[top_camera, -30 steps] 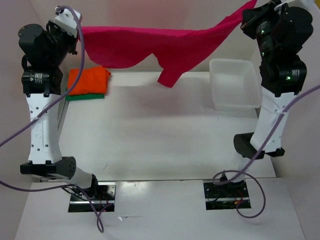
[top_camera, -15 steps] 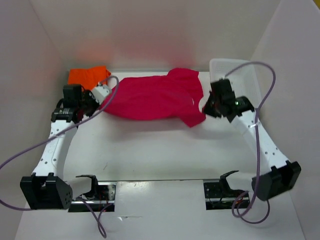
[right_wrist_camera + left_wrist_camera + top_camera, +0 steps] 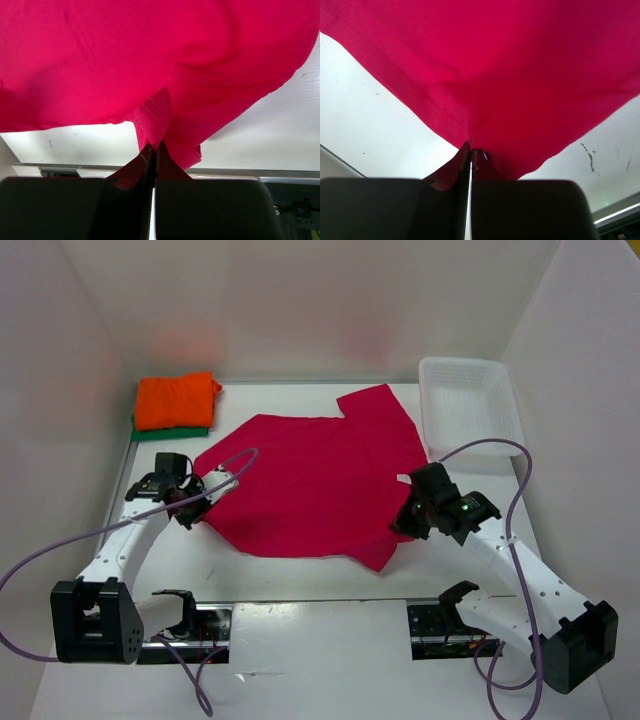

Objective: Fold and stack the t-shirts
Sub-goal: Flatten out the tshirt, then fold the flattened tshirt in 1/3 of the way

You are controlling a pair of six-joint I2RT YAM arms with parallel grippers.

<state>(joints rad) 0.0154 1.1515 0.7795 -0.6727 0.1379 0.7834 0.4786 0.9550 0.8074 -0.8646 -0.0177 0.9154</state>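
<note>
The magenta-red t-shirt (image 3: 310, 480) lies spread across the middle of the table. My left gripper (image 3: 195, 508) is shut on its left edge, low over the table; the wrist view shows the cloth (image 3: 495, 75) pinched at my left gripper (image 3: 470, 152). At the shirt's right edge my right gripper (image 3: 403, 522) is shut on a hemmed fold, and the cloth (image 3: 150, 65) bunches at that gripper (image 3: 154, 146). An orange t-shirt (image 3: 177, 400) sits folded on top of a folded green t-shirt (image 3: 170, 432) at the back left.
A white mesh basket (image 3: 468, 405) stands at the back right, close to the shirt's sleeve. White walls enclose the table on the left, back and right. Purple cables loop from both arms over the table's near half.
Both arms have swung down from high up and pulled toward the near edge. The magenta-red shirt went from hanging in the air to lying spread on the table.
</note>
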